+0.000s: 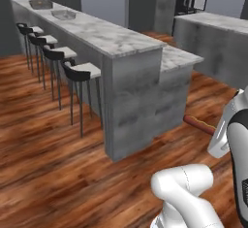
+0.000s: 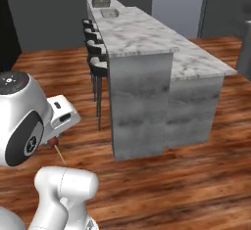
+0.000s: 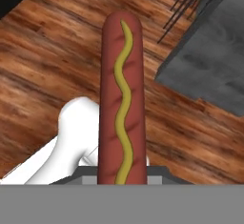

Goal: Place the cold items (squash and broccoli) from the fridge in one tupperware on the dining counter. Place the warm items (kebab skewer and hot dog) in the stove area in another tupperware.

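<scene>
1. Step in hand, by judgement: carrying a warm item – the kebab skewer [image 3: 121, 99] – toward a tupperware. Clamped lengthwise in the gripper [image 3: 122, 178], jaws drawn in against its sides near the lower end; fingertips themselves hidden behind the sausage in the hand view.

2. Kebab skewer held in the air above the wood floor [image 1: 43, 173], well apart from any counter top. Seen in the left base view as a reddish stub [image 1: 198, 123] poking out past the white hand, beside the low end of the dining counter [image 1: 121, 40]. In the right base view, just a small dark-red tip [image 2: 52, 141] under the hand, with a thin pale stick-like line below it – cannot tell what that is.

3. Two shallow grey containers far down the counter – near one [image 1: 64, 14], far one [image 1: 40, 4] – probably the tupperwares; too small to tell what, if anything, lies inside. Also visible in the right base view [image 2: 110, 12].

4. Row of dark stools [image 1: 80, 72] along the counter's left flank.

5. Next move, as a guess: drive along the counter to bring the containers within reach, lift the kebab skewer above the top, lower into the container meant for warm things, then release. Risk: picking the wrong container, or clipping the counter edge while raising.

6. Writing, brands, labels: none readable anywhere. Only marking – a wavy yellow mustard line [image 3: 125, 104] down the sausage.
</scene>
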Controlling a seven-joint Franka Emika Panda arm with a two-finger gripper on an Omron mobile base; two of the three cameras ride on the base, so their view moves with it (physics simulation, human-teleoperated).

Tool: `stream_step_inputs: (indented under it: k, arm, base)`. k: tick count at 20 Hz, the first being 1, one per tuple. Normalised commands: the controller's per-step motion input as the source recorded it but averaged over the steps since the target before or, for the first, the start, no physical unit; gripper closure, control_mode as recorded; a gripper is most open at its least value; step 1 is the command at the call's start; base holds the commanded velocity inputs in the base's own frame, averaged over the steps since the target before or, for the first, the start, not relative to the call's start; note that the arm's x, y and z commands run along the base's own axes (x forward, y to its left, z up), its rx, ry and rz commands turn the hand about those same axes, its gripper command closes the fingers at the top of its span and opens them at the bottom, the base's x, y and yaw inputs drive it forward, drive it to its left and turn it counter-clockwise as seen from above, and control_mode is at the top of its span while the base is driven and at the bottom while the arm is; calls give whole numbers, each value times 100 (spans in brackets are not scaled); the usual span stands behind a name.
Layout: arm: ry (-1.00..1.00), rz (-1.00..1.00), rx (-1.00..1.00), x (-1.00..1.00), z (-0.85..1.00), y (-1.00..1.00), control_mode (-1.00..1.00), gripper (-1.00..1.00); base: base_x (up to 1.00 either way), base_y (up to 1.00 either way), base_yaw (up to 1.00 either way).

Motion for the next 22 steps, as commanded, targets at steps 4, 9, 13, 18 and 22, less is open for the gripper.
stream_step_inputs:
  k: [4, 9, 13, 18, 22]
  arm:
    - [0, 0, 0, 0, 0, 0, 100, 100]
    - [0, 0, 0, 0, 0, 0, 100, 100]
    - [0, 0, 0, 0, 0, 0, 100, 100]
    - [0, 0, 0, 0, 0, 0, 100, 100]
    - [0, 0, 0, 0, 0, 0, 100, 100]
  base:
    - [41, 100, -36]
    - [40, 100, -35]
    - [40, 100, -33]
    - [41, 100, -29]
    - [41, 100, -21]
